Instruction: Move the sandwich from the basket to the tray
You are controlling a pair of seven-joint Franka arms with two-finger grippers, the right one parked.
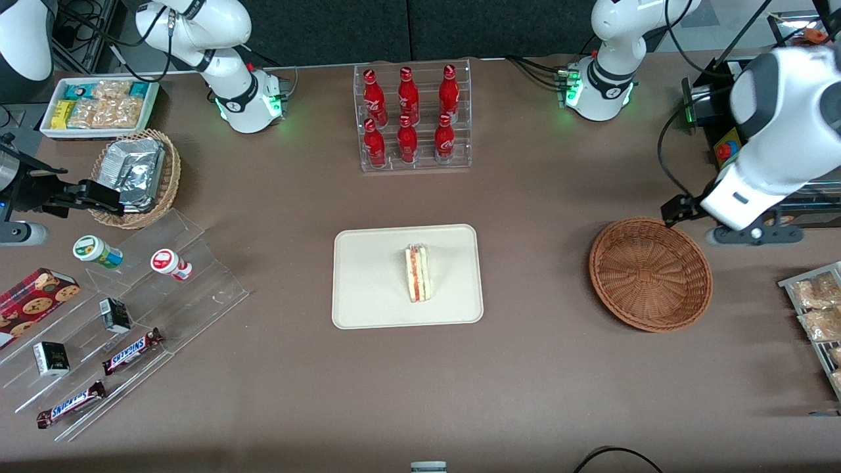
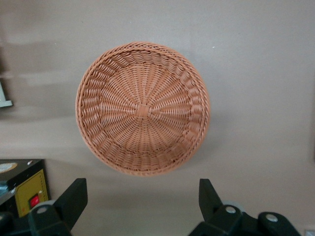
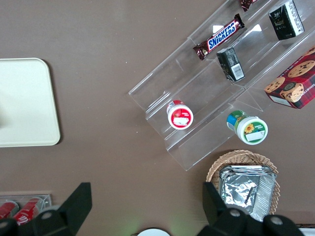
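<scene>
Brown tabletop fills our front view: the sandwich (image 1: 418, 272) stands on the tray (image 1: 368, 282) at mid-table, the basket (image 1: 650, 274) near the working arm's edge. From the wrist, our gripper (image 2: 142, 201) hangs spread above the basket (image 2: 142, 108).

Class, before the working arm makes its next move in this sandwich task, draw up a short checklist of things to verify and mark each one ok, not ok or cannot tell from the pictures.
1. Sandwich lies on the tray: ok.
2. Sandwich sits inside the tray's rim, not overhanging: ok.
3. Basket holds nothing more to move: ok, only bare wicker shows.
4. Gripper carries nothing: ok, its fingers are spread apart with bare table between them.
5. Gripper is clear of the basket: ok, it hangs above the basket, not touching it.
6. Sandwich filling intact: cannot tell beyond the red and green layers showing at its edge.
</scene>
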